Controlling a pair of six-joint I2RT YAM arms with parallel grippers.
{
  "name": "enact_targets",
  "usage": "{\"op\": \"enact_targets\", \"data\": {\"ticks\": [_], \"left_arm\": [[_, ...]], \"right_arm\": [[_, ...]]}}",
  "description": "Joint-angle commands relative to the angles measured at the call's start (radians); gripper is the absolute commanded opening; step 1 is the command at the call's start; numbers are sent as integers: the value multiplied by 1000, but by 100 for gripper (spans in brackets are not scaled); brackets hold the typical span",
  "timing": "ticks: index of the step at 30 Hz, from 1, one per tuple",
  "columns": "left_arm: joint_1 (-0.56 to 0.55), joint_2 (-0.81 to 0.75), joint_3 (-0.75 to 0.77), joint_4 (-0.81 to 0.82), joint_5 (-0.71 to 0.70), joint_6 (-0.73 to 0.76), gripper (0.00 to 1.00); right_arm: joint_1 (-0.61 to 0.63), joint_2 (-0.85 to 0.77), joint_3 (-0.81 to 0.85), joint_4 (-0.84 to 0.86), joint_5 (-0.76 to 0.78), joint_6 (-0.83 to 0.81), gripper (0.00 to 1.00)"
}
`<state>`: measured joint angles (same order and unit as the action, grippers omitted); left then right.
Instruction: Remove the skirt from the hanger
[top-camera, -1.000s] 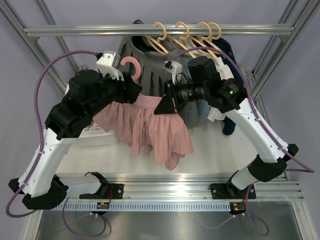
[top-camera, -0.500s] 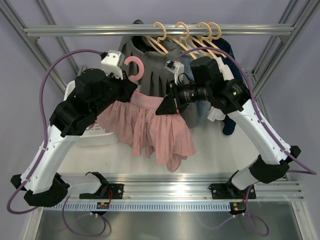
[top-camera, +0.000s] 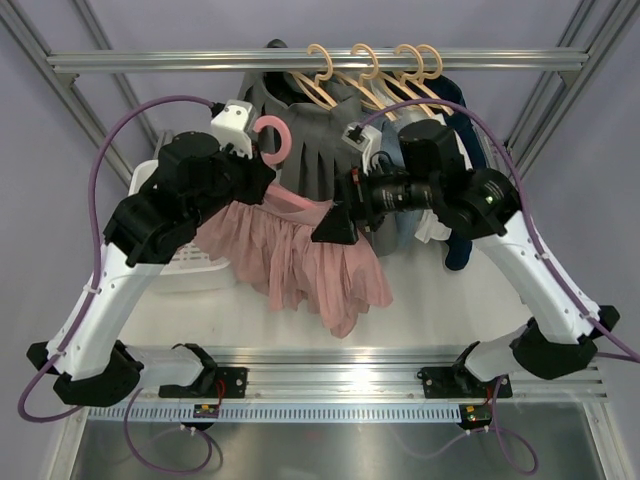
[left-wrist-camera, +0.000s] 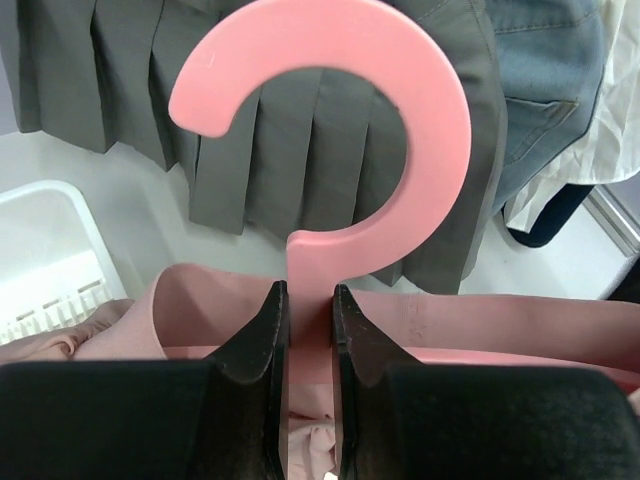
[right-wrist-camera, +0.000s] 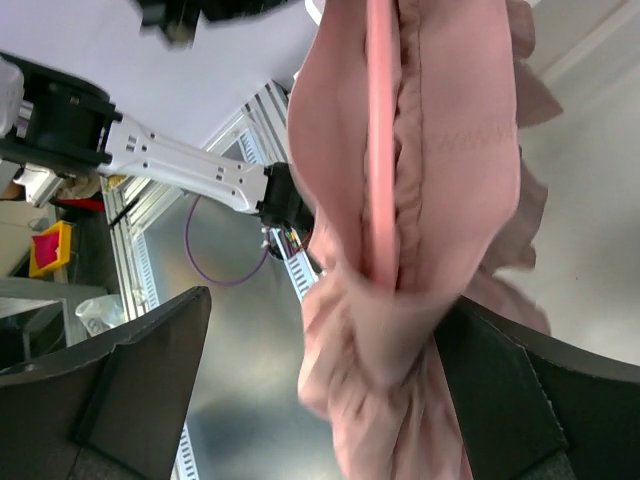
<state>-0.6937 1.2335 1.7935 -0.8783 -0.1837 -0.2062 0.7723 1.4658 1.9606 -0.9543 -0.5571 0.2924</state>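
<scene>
A pink skirt (top-camera: 300, 262) hangs on a pink hanger (top-camera: 272, 133) in front of the clothes rail. My left gripper (top-camera: 262, 182) is shut on the hanger's neck just below the hook (left-wrist-camera: 400, 100). Its black fingers (left-wrist-camera: 258, 345) pinch the neck, and the skirt's waistband (left-wrist-camera: 480, 322) runs behind them. My right gripper (top-camera: 335, 222) stands wide open at the skirt's right end. In the right wrist view, the gripper (right-wrist-camera: 322, 320) has a jaw on each side of the bunched skirt (right-wrist-camera: 460, 130). The right jaw lies against the cloth and the hanger's bar (right-wrist-camera: 380, 150) runs down the middle.
A metal rail (top-camera: 200, 62) crosses the back and carries several wooden hangers (top-camera: 365, 70). A grey pleated skirt (top-camera: 310, 135), a denim garment (top-camera: 405, 215) and a dark garment (top-camera: 458, 240) hang from them. A white basket (top-camera: 185, 262) sits low on the left.
My right gripper has opened and let go of the skirt's right end, and that arm has shifted right. My left gripper has shut on the hanger's neck.
</scene>
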Motion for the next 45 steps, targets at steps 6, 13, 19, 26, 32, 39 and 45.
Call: {"op": "enact_targets", "data": {"ticks": [6, 13, 19, 26, 32, 39, 45], "left_arm": [[-6, 15, 144, 13, 30, 37, 0], [-6, 27, 170, 1, 41, 33, 0], [-4, 30, 173, -4, 43, 33, 0], [-4, 53, 195, -21, 26, 51, 0], [-4, 63, 208, -24, 26, 51, 0], [-4, 66, 221, -37, 21, 57, 0], [-4, 66, 208, -47, 6, 68, 0]], "right_arm": [[5, -258, -238, 48, 103, -71, 99], [5, -297, -321, 14, 169, -99, 89], [5, -303, -321, -12, 221, -110, 50], [5, -291, -338, -54, 169, -134, 61], [5, -279, -347, -64, 138, -148, 67], [5, -289, -374, -78, 118, -160, 73], [5, -311, -401, -89, 157, -162, 0]]}}
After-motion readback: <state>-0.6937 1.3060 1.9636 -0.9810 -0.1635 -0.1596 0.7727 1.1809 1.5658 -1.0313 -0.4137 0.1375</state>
